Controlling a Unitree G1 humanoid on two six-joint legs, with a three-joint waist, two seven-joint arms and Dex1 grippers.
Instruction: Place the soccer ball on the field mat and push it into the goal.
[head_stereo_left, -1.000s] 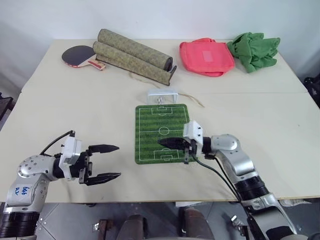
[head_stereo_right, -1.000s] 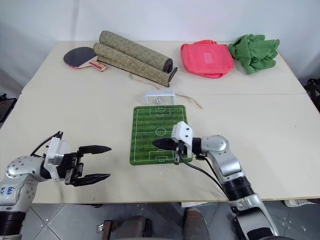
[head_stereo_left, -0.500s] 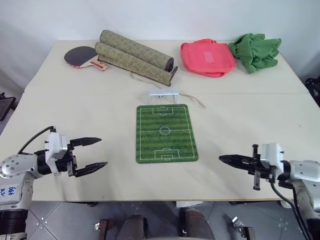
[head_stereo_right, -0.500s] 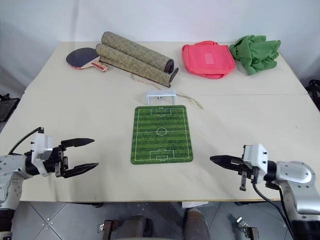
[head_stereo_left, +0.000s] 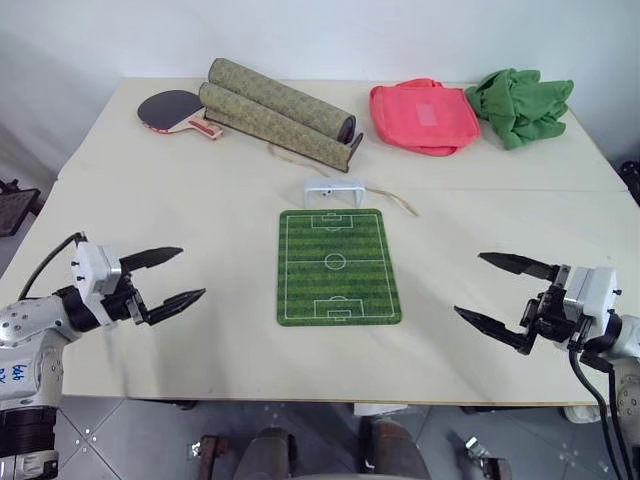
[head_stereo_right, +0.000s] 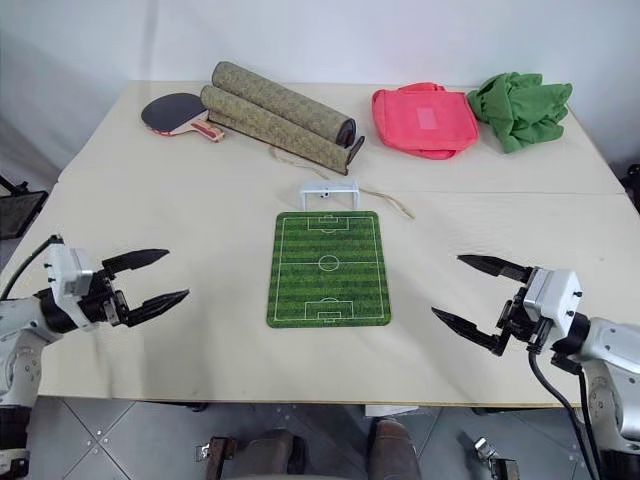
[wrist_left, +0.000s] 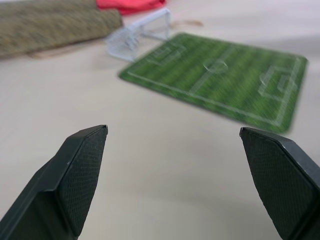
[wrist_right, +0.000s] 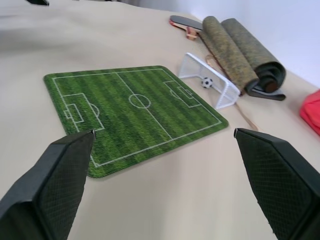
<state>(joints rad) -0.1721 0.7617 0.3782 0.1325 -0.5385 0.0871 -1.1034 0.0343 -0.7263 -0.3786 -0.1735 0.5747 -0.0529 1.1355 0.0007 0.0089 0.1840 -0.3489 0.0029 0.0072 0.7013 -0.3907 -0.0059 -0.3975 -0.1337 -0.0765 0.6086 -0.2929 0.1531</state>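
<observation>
Bright, even light; soft shadows; left wrist view blurred.

The soccer ball (wrist_right: 207, 82) is clearly visible inside the goal (wrist_right: 210, 85).

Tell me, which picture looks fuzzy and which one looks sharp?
In the left wrist view the field mat and goal look soft and out of focus, while the black claw fingers up close are crisp; in the right wrist view the soccer ball inside the goal is sharp.
</observation>
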